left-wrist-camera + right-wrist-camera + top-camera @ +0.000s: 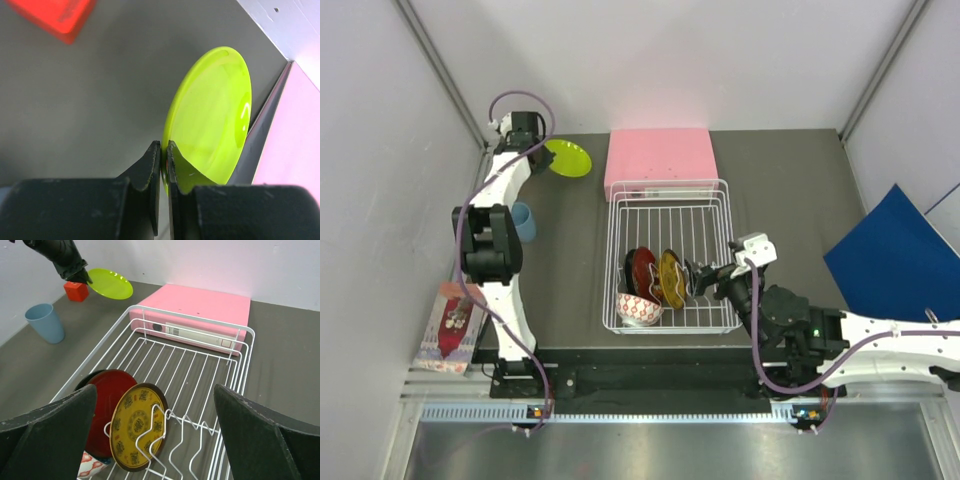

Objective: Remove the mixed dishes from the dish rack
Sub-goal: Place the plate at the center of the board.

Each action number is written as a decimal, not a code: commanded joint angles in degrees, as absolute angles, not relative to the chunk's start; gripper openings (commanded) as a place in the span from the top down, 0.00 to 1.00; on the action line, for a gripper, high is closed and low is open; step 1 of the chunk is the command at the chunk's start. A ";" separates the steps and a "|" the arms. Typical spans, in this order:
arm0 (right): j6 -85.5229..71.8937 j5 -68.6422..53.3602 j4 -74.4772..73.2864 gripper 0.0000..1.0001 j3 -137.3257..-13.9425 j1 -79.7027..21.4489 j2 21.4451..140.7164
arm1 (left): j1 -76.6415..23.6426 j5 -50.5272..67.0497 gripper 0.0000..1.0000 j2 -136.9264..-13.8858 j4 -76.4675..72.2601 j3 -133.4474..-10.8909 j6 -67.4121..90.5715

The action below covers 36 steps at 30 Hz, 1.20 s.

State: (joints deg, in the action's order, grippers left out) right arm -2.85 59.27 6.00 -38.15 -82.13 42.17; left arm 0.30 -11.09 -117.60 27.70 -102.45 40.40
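Note:
My left gripper (542, 152) is shut on the rim of the lime green plate (568, 157) at the table's far left; the plate also shows in the left wrist view (212, 115) and the right wrist view (110, 283). The white wire dish rack (670, 255) holds the black-and-red plate (640, 268), the yellow-amber patterned plate (670, 277) and the small patterned bowl (638, 309), all three near its front. The light blue cup (524, 221) stands upright on the table left of the rack. My right gripper (705, 278) is open over the rack's right side, just right of the yellow plate (137, 426).
A flat pink box (660, 160) lies behind the rack. A small red cube (76, 291) sits left of the green plate. A blue sheet (900, 255) leans at the right wall. A printed packet (450, 325) lies at the left edge.

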 commanded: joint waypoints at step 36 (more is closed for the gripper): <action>-5.01 56.60 4.66 0.00 -39.46 -80.77 47.28 | -1.13 -9.84 0.17 -117.61 39.73 -114.17 41.57</action>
State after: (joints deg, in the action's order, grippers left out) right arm -4.69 57.30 4.51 -38.15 -81.56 47.29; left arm 0.73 -10.98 -127.17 40.42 -112.33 39.44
